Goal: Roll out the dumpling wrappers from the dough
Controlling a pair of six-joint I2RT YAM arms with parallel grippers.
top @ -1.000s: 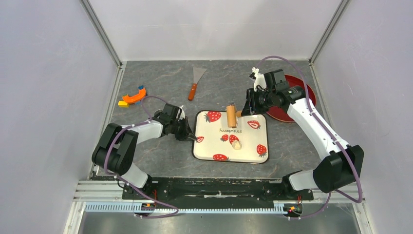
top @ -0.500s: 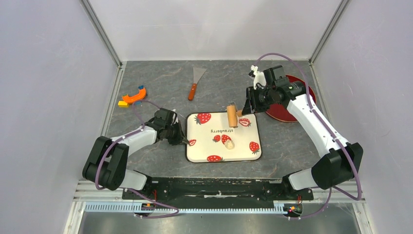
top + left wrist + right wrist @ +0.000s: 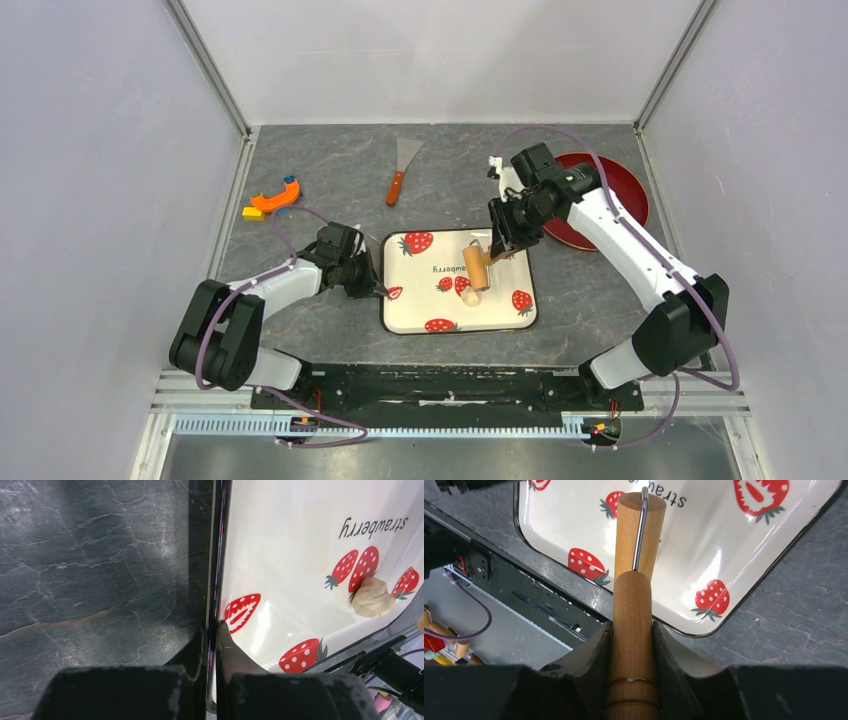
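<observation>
The small cream dough [image 3: 472,297] lies on the strawberry-print tray [image 3: 420,302], near its middle; it also shows in the left wrist view [image 3: 371,598]. My right gripper [image 3: 499,247] is shut on the handle of the wooden roller [image 3: 476,267], which hangs tilted over the tray just behind the dough. In the right wrist view the gripper [image 3: 632,630] clamps the roller [image 3: 637,530] above the tray [image 3: 734,545], and the dough is hidden. My left gripper [image 3: 380,290] is shut on the tray's left rim [image 3: 216,570]. No flattened dumpling wrappers are in view.
A metal scraper with a wooden handle [image 3: 402,168] lies at the back centre. A dark red plate [image 3: 615,205] sits at the back right behind my right arm. An orange curved toy [image 3: 275,198] and a yellow block [image 3: 252,213] lie at the left.
My left gripper has pulled the tray left and nearer, then held still. My right gripper has swung the roller forward and down over the tray, close to the dough.
</observation>
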